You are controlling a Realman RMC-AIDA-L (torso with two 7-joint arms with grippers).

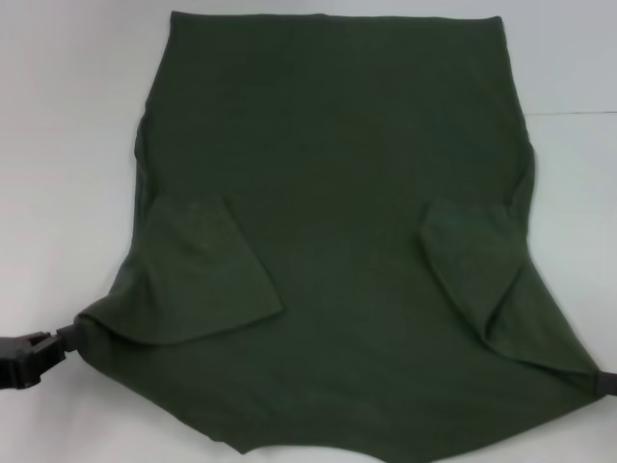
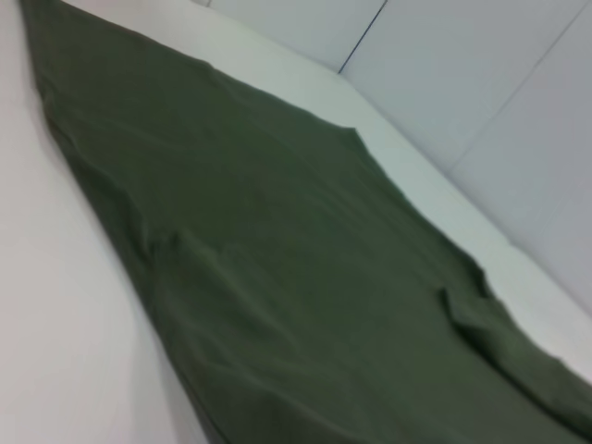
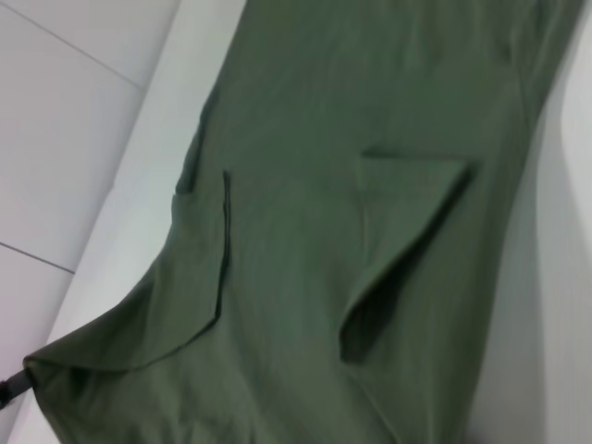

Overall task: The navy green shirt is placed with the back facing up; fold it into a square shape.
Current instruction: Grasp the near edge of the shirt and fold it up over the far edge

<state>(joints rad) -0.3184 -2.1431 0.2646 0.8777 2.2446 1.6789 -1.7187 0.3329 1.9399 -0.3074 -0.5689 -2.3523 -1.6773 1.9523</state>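
Two grippers pinch the near corners of one navy green shirt [image 1: 328,212]: the left gripper [image 1: 60,340] is closed on the cloth's left corner at the head view's lower left, while the right gripper [image 1: 600,382] shows only as a dark tip at the right corner, its grip impossible to make out. The single shirt lies flat on a white table [image 1: 67,116], its long axis running away from the robot, narrowing toward the far edge. Two sleeves are folded inward onto the body, one per side.
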